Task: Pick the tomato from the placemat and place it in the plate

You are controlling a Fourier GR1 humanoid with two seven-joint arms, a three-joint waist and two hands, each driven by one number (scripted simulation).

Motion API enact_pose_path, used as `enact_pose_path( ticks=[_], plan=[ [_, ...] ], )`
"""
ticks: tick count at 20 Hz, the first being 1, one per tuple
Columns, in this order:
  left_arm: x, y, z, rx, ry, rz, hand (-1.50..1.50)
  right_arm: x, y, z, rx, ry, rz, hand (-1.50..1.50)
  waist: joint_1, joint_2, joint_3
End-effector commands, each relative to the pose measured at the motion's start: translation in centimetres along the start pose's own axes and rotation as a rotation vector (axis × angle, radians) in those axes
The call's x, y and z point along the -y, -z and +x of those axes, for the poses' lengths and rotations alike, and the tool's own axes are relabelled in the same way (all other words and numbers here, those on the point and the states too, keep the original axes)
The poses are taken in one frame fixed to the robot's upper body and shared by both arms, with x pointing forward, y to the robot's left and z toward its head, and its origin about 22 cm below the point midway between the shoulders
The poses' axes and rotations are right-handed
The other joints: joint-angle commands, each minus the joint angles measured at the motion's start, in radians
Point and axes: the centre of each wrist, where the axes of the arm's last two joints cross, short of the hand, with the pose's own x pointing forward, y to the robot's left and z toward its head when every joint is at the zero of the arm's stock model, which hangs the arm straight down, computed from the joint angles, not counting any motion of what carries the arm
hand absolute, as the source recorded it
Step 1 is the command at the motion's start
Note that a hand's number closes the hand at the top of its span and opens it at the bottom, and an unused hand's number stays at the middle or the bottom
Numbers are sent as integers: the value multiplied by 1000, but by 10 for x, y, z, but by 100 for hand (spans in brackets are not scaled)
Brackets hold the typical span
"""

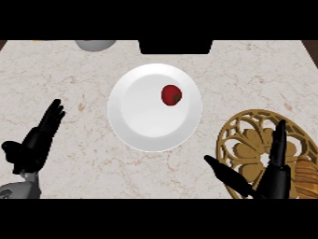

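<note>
Both hands, left and right, hang open and empty; the tomato sits inside the white plate. I'd withdraw slowly over the placemat near the counter's right edge.

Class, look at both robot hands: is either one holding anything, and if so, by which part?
Nothing is held. The left robot hand and right robot hand are both open, fingers straight. The tomato lies on the plate, apart from both.
</note>
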Motion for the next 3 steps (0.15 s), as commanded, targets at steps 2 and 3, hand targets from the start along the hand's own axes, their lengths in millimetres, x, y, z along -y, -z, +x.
enact_pose_path(
  ticks=[2,3],
  plan=[
    [13,-5,-4,-7,13,-6,0,17,2,-22,10,-7,-32,-150,0,0,0],
    [11,-3,11,1,4,2,0,14,4,-27,13,3,-50,-150,2,-1,1]
  ],
)
